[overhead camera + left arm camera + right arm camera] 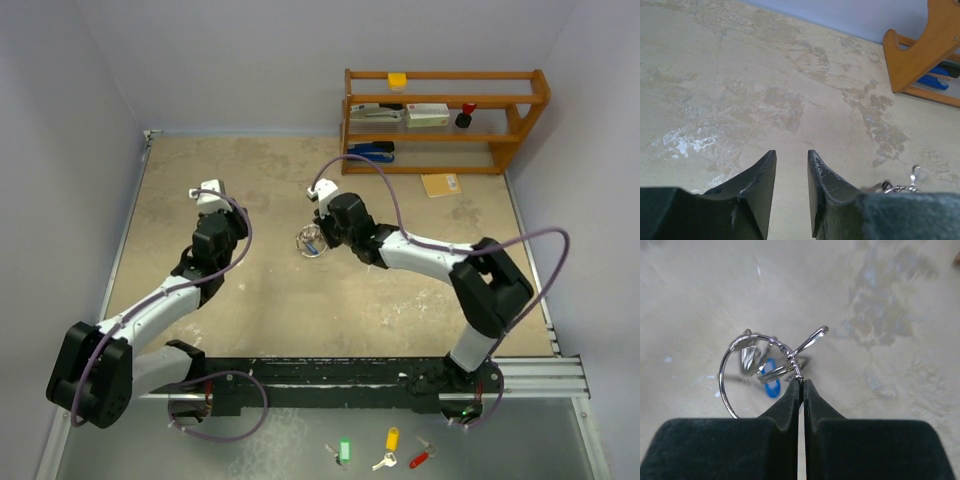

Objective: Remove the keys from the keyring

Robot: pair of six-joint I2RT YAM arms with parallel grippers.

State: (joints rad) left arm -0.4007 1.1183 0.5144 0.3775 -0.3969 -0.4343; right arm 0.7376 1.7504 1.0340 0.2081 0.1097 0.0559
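The keyring (720,376), a thin silver wire ring, stands on edge off the table with its clasp arm swung open. Its joint is pinched by my right gripper (801,381), which is shut on it. A blue-headed key (771,386) and silver keys (748,358) hang on the ring. From the top view the keyring (310,243) is mid-table at the right gripper (322,233). My left gripper (791,152) is open with nothing between its fingers, left of the ring, above bare table. A bit of the keyring (912,175) shows at the lower right of the left wrist view.
A wooden shelf (440,120) at the back right holds staplers and small items. A tan card (440,184) lies in front of it. Green (345,450), yellow (391,439) and red (421,458) tagged keys lie on the near ledge behind the arm bases.
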